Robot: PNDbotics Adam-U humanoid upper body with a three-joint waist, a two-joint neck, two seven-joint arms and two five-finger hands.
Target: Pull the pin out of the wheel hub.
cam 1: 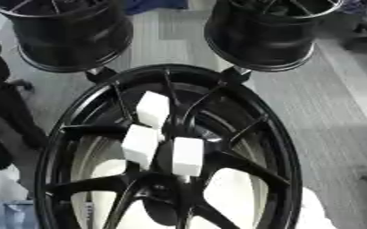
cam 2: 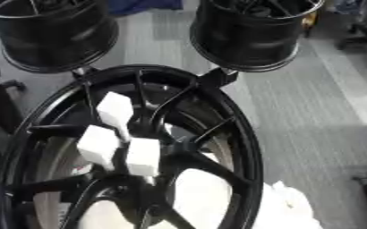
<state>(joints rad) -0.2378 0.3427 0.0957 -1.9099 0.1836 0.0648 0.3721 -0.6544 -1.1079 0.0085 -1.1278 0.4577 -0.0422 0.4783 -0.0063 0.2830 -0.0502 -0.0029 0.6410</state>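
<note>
A large black spoked wheel hub fills the lower middle of both views, its rim running from the top centre to the bottom edge. Three white block-shaped pins stand at its centre: one higher up, one lower left and one lower right. They sit close together between the spokes, and their lower ends are hidden in the hub. Neither of my hands shows in either view.
Two more black wheels stand behind, one at upper left and one at upper right. A dark shape lines the left edge. White material lies at the hub's lower right. Grey floor spreads to the right.
</note>
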